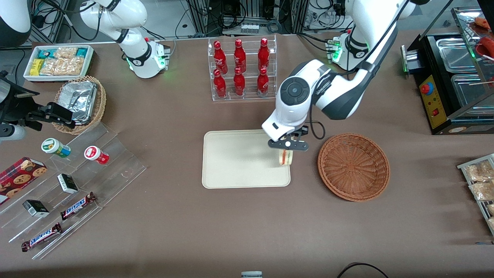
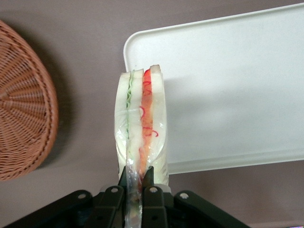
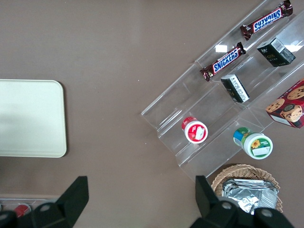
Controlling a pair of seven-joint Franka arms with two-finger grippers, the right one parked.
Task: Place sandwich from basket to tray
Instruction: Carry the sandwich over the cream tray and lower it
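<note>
Basket [image 1: 354, 166] of brown wicker lies on the table, just beside the cream tray [image 1: 239, 162]. Gripper [image 1: 287, 146] hangs over the tray edge that faces the basket, its fingers [image 2: 153, 199] pinching the wrapped sandwich [image 1: 285, 157], which hangs upright above that rim. Farther away stands a rack of red bottles [image 1: 241, 69]

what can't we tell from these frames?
- Basket: cut off by the wrist view's edge.
- Pincer fingertips: wrapper hides the contact.
</note>
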